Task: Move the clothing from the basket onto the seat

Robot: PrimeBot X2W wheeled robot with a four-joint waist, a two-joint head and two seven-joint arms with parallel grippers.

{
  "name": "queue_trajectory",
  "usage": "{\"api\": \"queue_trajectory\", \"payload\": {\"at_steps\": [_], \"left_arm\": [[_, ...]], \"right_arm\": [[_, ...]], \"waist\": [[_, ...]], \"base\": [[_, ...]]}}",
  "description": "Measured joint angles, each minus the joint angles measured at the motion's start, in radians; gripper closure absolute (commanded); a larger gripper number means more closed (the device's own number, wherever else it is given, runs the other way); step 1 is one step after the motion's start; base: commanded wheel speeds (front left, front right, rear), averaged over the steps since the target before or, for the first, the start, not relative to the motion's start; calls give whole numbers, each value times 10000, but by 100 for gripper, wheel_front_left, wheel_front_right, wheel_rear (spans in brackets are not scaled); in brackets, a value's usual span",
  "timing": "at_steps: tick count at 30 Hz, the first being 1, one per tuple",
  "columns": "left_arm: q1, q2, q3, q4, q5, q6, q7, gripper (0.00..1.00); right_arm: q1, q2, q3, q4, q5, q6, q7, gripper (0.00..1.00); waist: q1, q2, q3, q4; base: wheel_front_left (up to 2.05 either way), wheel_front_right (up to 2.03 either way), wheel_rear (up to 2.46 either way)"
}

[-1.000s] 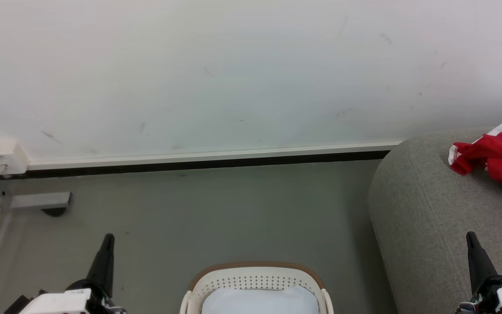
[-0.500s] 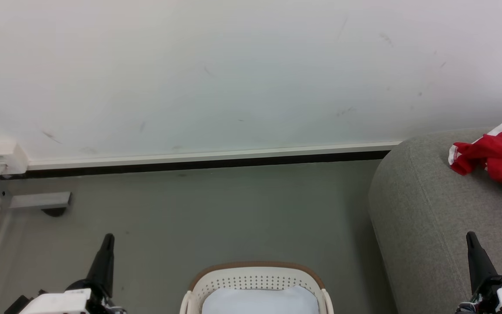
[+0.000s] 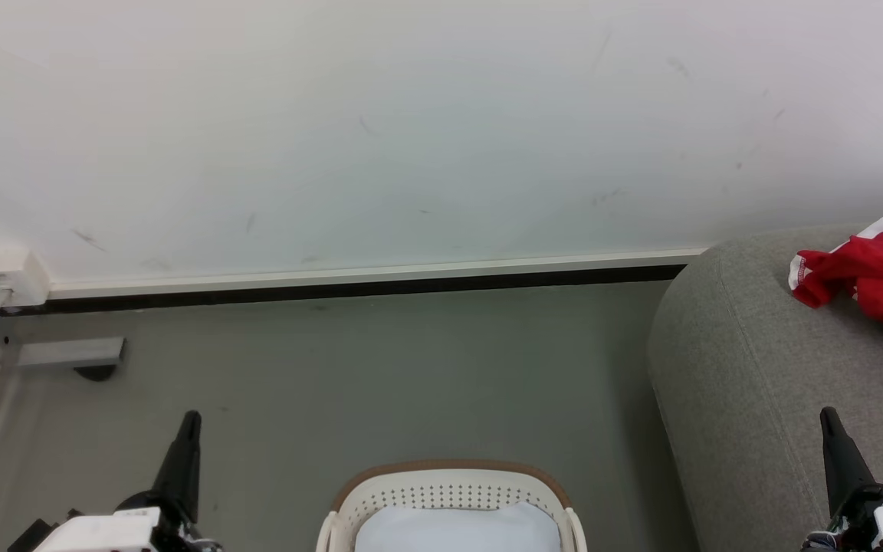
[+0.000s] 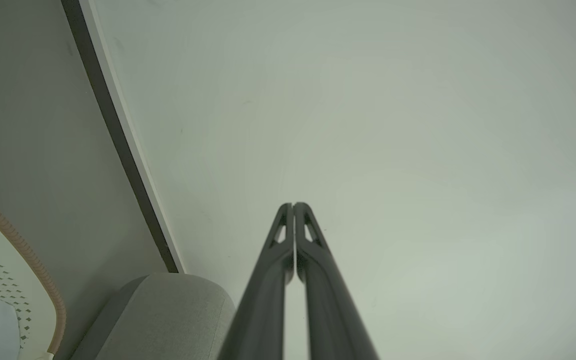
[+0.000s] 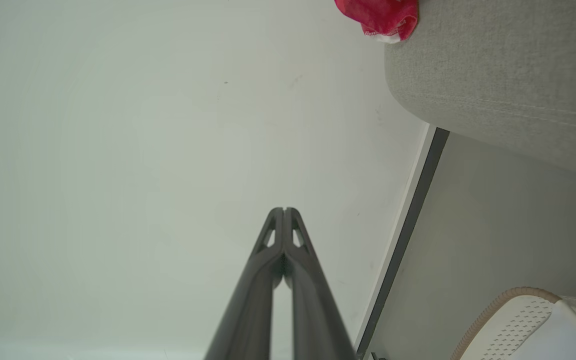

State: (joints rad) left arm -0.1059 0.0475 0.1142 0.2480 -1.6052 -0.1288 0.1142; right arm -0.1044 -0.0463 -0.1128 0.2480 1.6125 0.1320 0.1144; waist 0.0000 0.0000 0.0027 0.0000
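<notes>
Lying crumpled on top of the seat (image 3: 748, 368), toward its far right, the clothing (image 3: 874, 280) is a heap of red cloth with white trim, cut off by the edge of the head view. The seat is grey and rounded, and its left side drops to the floor (image 3: 380, 368). The basket (image 3: 449, 474) stands on that floor to the seat's left, apart from it, and a plain white pad (image 3: 457, 529) lies inside it.

The left gripper (image 3: 191, 420) hangs over the floor left of the basket. The right gripper (image 3: 828, 415) hangs over the near part of the seat, well short of the clothing. Each has its two dark fingers (image 4: 268, 300) pressed together tip to tip, with nothing between them.

Behind it all a pale wall (image 3: 411, 138) meets the floor along a dark baseboard (image 3: 365, 287), and a small white box (image 3: 8, 276) sits low in the left corner.
</notes>
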Motion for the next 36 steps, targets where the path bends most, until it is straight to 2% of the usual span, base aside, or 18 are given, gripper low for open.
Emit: {"api": "queue_trajectory", "payload": {"at_steps": [36], "left_arm": [[-1, 0, 0, -2, 0, 0, 0, 100]], "right_arm": [[-1, -2, 0, 0, 0, 0, 0, 100]], "waist": [[0, 0, 0, 0]], "base": [[0, 0, 0]]}}
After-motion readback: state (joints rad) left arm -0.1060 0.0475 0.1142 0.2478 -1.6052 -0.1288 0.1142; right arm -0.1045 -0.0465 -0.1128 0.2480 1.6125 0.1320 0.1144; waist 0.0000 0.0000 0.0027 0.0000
